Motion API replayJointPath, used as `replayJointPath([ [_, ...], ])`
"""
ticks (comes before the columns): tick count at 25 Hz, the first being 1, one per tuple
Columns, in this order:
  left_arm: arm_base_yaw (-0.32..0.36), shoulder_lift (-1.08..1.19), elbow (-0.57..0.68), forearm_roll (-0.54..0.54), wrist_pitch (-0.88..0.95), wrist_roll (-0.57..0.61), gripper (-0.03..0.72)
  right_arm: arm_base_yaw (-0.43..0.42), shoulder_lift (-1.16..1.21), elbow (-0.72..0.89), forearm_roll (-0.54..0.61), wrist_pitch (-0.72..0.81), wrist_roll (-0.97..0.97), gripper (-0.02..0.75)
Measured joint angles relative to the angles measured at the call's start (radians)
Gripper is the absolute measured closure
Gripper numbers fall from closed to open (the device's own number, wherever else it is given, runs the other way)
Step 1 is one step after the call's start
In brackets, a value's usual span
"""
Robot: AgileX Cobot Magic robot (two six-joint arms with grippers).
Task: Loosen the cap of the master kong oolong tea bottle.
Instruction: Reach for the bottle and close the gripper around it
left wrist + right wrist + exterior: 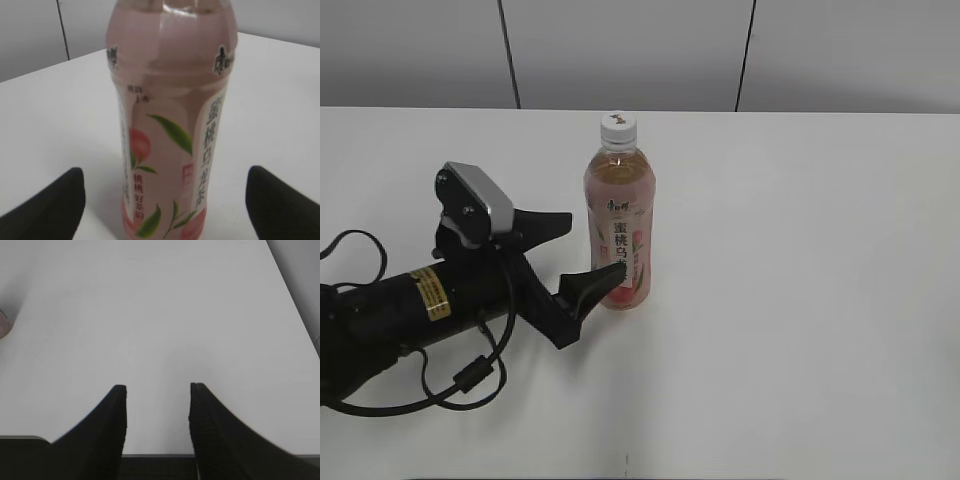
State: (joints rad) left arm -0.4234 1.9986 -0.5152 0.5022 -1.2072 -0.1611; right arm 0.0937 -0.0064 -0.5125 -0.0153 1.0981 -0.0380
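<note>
The master kong oolong tea bottle (618, 190) stands upright in the middle of the white table, pink peach label facing me. Its white cap (618, 124) sits on top. My left gripper (597, 244) is open, with one finger to the left and one in front of the bottle's lower half, not closed on it. The left wrist view shows the bottle (165, 100) close between the spread fingers (165, 174); the cap is out of that view. My right gripper (158, 386) is open and empty over bare table, and does not show in the exterior view.
The white table (800, 250) meets a grey panelled wall at the back. The left arm's black cable (470, 375) loops on the table at the front left. A pink sliver (2, 322) shows at the left edge of the right wrist view.
</note>
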Motion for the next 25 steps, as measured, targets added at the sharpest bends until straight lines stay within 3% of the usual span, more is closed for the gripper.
replayJointPath([
  [7, -0.097, 0.026, -0.047, -0.118, -0.003, -0.001, 0.099, 0.000, 0.000, 0.000, 0.000, 0.000, 0.000, 0.419],
  [13, -0.107, 0.054, -0.079, -0.206, -0.001, -0.001, 0.099, 0.000, 0.000, 0.000, 0.000, 0.000, 0.000, 0.419],
  [25, -0.111, 0.060, -0.170, -0.179, 0.000, -0.013, 0.099, 0.000, 0.000, 0.000, 0.001, 0.000, 0.000, 0.419],
])
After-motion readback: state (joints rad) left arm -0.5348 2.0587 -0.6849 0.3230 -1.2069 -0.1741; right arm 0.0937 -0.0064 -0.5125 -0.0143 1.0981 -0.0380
